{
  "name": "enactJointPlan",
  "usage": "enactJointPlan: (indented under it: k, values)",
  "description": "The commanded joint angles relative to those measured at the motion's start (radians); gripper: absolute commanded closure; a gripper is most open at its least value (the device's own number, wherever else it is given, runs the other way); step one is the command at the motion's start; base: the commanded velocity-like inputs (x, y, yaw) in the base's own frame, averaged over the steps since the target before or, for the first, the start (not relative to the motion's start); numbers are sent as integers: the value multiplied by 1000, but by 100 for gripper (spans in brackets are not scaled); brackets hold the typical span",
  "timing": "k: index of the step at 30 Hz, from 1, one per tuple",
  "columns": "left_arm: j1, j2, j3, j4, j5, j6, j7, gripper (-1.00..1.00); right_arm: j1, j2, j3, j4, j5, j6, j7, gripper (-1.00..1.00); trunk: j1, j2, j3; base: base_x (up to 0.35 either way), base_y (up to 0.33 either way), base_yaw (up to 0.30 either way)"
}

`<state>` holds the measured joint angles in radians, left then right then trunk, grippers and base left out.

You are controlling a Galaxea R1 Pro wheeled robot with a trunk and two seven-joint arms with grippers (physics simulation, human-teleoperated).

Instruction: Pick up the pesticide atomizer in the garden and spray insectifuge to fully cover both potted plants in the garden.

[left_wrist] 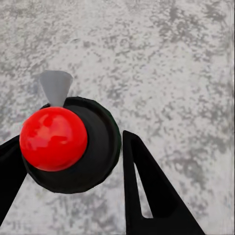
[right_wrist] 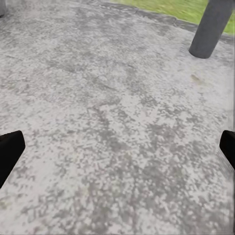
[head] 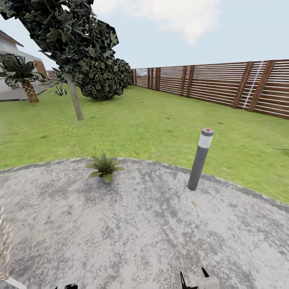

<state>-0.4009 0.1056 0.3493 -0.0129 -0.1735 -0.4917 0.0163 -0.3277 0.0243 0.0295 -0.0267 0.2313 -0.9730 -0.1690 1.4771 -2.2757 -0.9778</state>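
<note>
Far left on the lawn (head: pixel 152 120) you had a palm (head: pixel 24 78), then a leaning tree (head: pixel 74 96) and a dark bush (head: pixel 106 78). One potted plant (head: pixel 104 167) sat at the far edge of the grey patio (head: pixel 140 224), left of centre. Right of it stood the grey bollard (head: pixel 200 158) with a red dot on top, and the slatted fence (head: pixel 224 84) ran behind. Your left pincer (left_wrist: pixel 73 161) sat around a black round body with a red ball and a grey cone nozzle, likely the pesticide atomizer (left_wrist: pixel 73 147); one finger (left_wrist: pixel 147 191) stood just off it, so I couldn't tell if it was pinched. Your right pincer (right_wrist: pixel 117 149) was spread wide over bare patio, near the bollard's base.
</note>
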Motion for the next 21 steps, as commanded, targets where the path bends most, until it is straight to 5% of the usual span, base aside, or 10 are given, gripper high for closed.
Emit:
enactJointPlan:
  k: [1,13,21]
  values:
    - [-1,0,8,2,-11,-4,2,100,-1,0,3,1,8,-1,-10,-100,0,0,-1,240,-168,0]
    - [0,0,8,2,-11,-4,2,100,-1,0,3,1,7,-1,-10,-100,0,0,-1,240,-167,0]
    - [-1,0,8,2,-11,-4,2,100,-1,-1,3,1,7,-1,-10,-100,0,0,-1,6,-3,15]
